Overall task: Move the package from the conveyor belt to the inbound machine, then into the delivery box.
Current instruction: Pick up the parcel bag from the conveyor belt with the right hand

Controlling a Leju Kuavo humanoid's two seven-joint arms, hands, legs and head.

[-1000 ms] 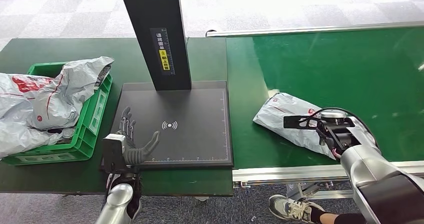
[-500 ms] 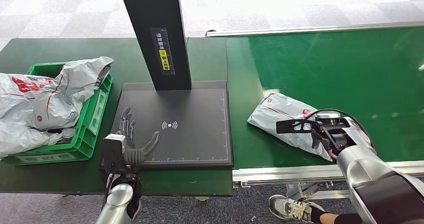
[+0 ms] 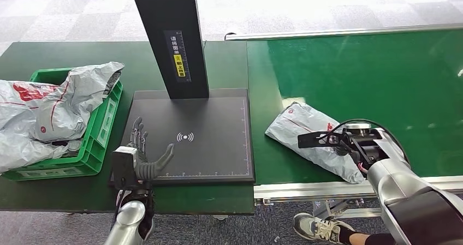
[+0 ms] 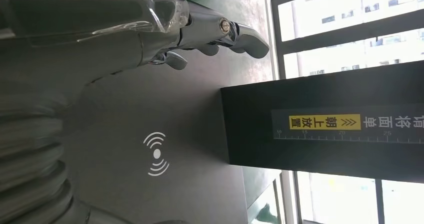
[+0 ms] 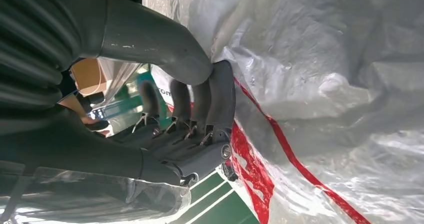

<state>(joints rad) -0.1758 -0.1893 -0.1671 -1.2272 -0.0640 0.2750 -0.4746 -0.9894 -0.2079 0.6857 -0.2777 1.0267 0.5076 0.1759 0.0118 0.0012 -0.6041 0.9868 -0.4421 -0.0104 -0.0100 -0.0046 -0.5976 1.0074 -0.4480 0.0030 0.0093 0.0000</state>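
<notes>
On the green conveyor belt (image 3: pixel 371 70), my right hand (image 5: pixel 200 109) clamps fingers on the soft, slippery package (image 3: pixel 306 133), best gathered mid-body; left hand (image 3: pixel 143 156), at seven o'clock, spreads its fingers empty.

Crumpled grey package (image 3: pixel 306 133) with red markings, flat on green conveyor belt (image 3: pixel 377 76).

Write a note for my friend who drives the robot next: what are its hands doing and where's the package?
Right hand: fingers curled against the grey package, which lies on the green conveyor belt; a firm grip cannot be confirmed.
Left hand: open, holding nothing, over the near-left corner of the black inbound machine.
Green delivery box: at the left, already holding other bags.
Done: package reached. Left: lift it onto the machine, then into the box.
</notes>
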